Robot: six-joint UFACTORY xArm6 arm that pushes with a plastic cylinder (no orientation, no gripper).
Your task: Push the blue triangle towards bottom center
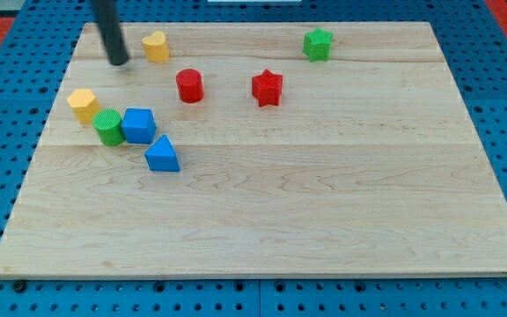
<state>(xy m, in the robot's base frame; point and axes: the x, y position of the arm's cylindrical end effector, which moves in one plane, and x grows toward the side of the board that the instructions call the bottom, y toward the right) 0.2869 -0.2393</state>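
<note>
The blue triangle [162,155] lies on the wooden board [324,202] at the view's left, just below and right of a blue cube [138,125]. My tip [119,62] is moving near the view's top left, well above the blue triangle and left of a yellow block [156,46]. It touches no block.
A green cylinder [108,128] sits against the blue cube's left side, with a yellow block [84,104] above-left of it. A red cylinder [189,85] and a red star [268,87] lie at top centre. A green star [318,43] is at the top right.
</note>
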